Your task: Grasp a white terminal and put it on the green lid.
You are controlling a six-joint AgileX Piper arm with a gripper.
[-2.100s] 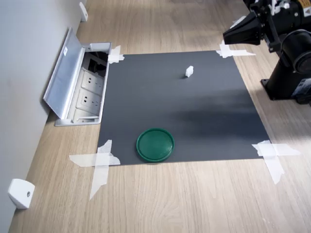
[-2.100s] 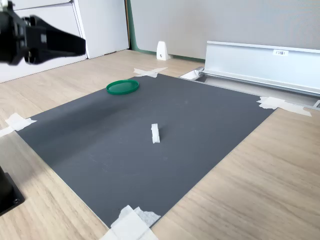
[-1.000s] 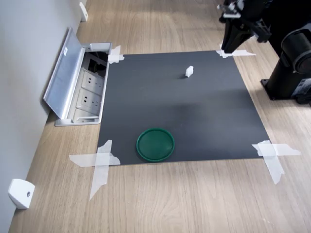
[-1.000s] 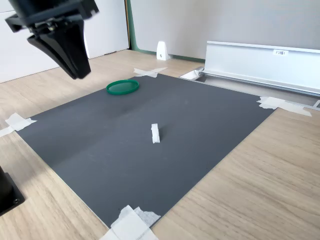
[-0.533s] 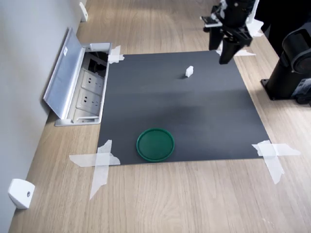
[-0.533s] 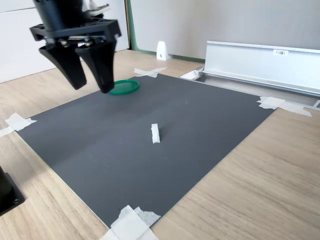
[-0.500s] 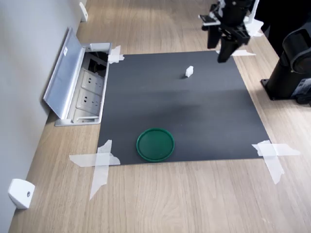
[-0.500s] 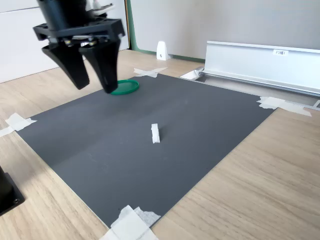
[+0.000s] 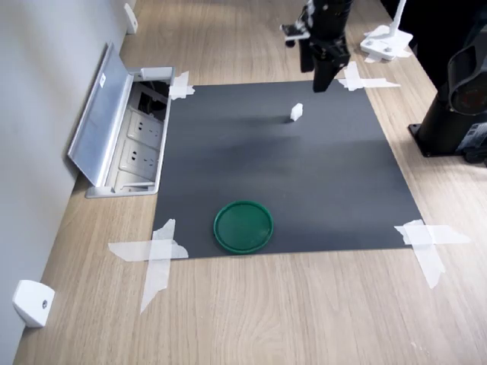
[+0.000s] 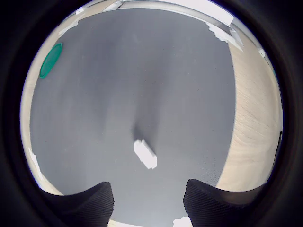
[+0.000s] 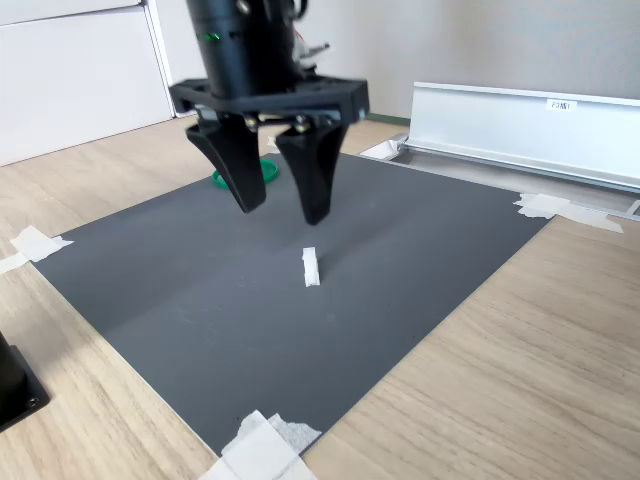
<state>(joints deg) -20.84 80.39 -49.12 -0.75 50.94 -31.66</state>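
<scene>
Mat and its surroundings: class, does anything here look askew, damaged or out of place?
Nothing stands out. The mat lies flat, taped at its corners; the terminal and the lid sit apart on it. The socket box beside the mat has its cover open. The open gripper hangs above the terminal.

Glossy black arm (image 11: pixel 245 45), tapered black jaws

Light wood-grain surface (image 9: pixel 304 319) carrying a dark grey mat (image 9: pixel 304 175) taped at its corners with white tape (image 9: pixel 156 255). Grey wall (image 9: pixel 38 114) on the first exterior view's left, open metal socket box (image 9: pixel 125 137) beside it. White cabinet (image 11: pixel 80 70) behind.
</scene>
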